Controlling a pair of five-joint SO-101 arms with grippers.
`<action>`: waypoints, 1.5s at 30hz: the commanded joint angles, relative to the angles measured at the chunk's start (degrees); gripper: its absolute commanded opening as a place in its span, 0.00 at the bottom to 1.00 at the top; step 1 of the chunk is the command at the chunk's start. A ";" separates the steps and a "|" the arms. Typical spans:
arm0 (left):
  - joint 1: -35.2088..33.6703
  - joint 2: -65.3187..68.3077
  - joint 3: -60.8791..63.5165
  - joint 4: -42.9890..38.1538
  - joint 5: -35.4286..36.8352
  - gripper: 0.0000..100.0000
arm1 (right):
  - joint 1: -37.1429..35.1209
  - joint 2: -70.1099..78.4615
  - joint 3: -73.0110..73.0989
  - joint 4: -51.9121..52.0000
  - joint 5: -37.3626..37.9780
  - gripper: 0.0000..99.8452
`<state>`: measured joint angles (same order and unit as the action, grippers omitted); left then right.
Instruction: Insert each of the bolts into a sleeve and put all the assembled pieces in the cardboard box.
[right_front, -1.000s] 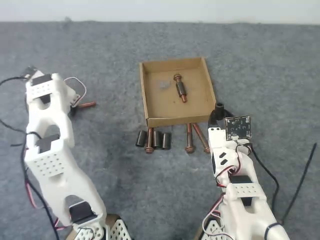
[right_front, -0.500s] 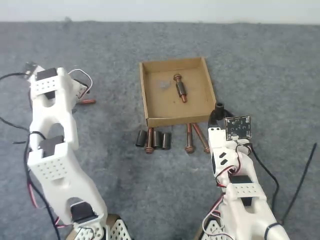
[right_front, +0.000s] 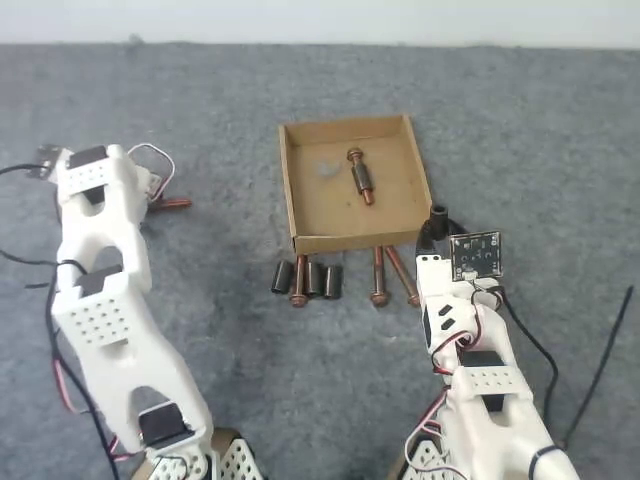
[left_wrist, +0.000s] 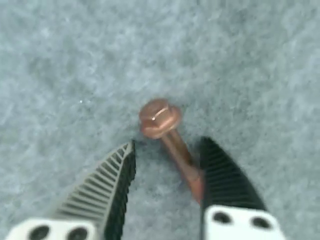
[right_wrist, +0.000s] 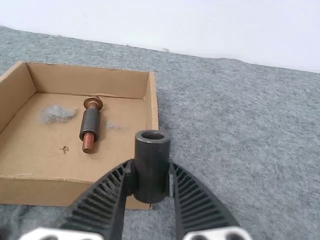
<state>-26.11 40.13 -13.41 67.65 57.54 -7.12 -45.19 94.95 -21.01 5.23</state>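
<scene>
Left gripper: released, fingers spread to either side of a copper bolt. Bolt flat on the grey mat, well to the left of the cardboard box. Shank close against one finger, head clear beyond the fingertips.

Right gripper: clenched on a dark sleeve. Sleeve upright, bore upward, just beside the near right corner of the box.

Inside the box: one assembled piece, bolt through sleeve, lying flat.

On the mat, just in front of the box's near wall: three loose sleeves and three loose bolts in a rough row. One bolt among the sleeves, two further right.
</scene>
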 joint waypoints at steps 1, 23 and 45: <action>-0.44 0.26 -2.68 -0.44 -1.93 0.01 | -0.57 -2.24 0.62 0.22 -0.35 0.01; 12.57 -5.27 -3.47 18.81 -33.67 0.01 | -0.57 -2.24 0.62 0.22 -0.35 0.01; 19.78 -35.87 40.48 -13.54 -41.58 0.01 | -0.57 -2.24 0.62 0.22 -0.35 0.01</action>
<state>-6.86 11.56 22.37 60.70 18.24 -7.12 -45.19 94.95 -21.01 5.23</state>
